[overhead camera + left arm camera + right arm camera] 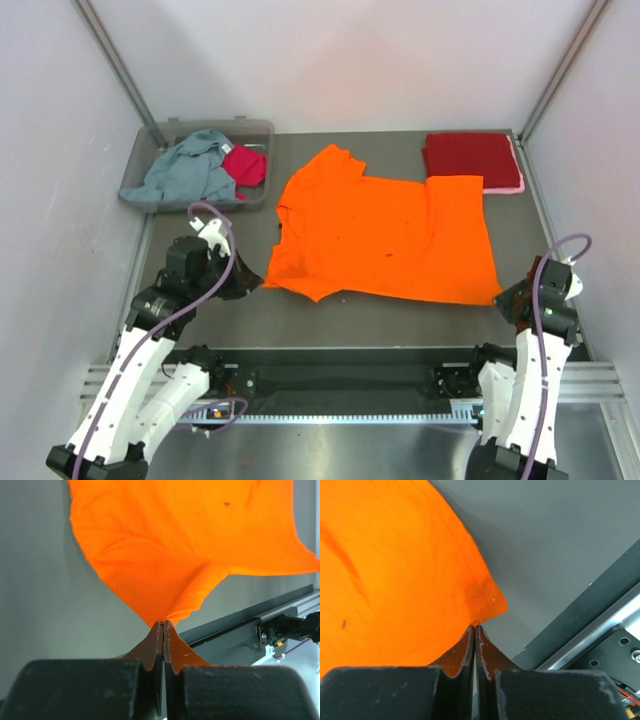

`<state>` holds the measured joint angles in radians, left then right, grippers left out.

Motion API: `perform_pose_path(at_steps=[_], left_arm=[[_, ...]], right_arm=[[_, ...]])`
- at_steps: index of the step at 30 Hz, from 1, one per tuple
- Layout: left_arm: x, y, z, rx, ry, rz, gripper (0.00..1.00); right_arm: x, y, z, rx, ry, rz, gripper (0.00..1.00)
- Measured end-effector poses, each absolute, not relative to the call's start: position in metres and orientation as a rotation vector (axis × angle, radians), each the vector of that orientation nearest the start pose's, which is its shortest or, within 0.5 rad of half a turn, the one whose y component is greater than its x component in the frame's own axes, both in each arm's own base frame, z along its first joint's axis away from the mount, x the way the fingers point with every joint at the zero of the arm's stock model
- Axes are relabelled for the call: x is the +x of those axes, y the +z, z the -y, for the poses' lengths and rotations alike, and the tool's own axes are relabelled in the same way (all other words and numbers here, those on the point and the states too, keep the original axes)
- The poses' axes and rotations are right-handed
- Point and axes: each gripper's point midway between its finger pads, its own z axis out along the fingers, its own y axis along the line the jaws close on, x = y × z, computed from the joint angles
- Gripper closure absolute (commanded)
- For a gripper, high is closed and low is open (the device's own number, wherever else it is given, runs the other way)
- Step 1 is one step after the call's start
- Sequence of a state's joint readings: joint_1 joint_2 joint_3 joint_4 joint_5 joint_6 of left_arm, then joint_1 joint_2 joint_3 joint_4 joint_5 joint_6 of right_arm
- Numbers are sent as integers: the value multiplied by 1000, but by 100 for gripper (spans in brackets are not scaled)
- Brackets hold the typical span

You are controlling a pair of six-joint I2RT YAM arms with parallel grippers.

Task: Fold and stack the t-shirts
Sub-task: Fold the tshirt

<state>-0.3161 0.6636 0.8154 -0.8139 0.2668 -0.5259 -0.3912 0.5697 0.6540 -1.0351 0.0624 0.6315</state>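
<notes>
1. Left gripper (pixel 252 282) is pinched shut on the near left corner of the orange t-shirt (pixel 385 235). In the left wrist view, its closed tips (pixel 164 626) draw the cloth (pixel 190 545) up into a small peak.
2. The right gripper (pixel 505 298) is likewise clamped on the near right corner. The right wrist view shows the tips (pixel 474 628) together on the very point of the fabric (pixel 385 570).
3. The surface is a dark grey table (pixel 530 235), walled by plain white panels on three sides, with a metal rail (pixel 350 385) along the near edge.
4. The orange t-shirt is spread out at the middle of the table, its near edge held up by both grippers. Its long axis runs left to right, with the neck end and sleeves to the left and the hem to the right.
5. Its far right corner reaches the near edge of a folded dark red t-shirt (pixel 468 155), which lies on a pink one (pixel 518 180) in the far right corner.
6. A clear plastic bin (pixel 262 128) in the far left corner holds a crumpled grey-blue t-shirt (pixel 190 170) and a magenta one (pixel 245 163).
</notes>
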Motion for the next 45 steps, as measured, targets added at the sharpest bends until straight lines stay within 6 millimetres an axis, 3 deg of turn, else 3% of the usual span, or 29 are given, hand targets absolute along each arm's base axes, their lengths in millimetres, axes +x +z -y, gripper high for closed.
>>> perform_pose_path(at_steps=[3,9,12,18,22,30,35,40,45], left_arm=[[183,191,135,-78,-773,-2325,100],[206,135,149,-118,-770,-2525,100],[223,119,151,-132,-730,-2583,100],[283,128,166,-102,-685,-2584,100],[312,129,170,-80,-650,-2574,100],[348,122,173,-54,-574,-2585,100],[372,128,171,-9,-506,-2555,100],[389,134,171,29,-470,-2524,100],[399,126,166,29,-407,-2539,100]], right_arm=[[149,98,44,1270,31,-2224,100],[168,75,49,1329,33,-2313,100],[179,65,53,1356,27,-2348,100],[209,58,63,1345,41,-2362,100],[216,56,66,1330,42,-2353,100],[226,45,69,1315,47,-2375,100],[242,51,72,1263,76,-2370,100],[259,58,69,1180,144,-2356,100],[265,55,64,1115,173,-2379,100]])
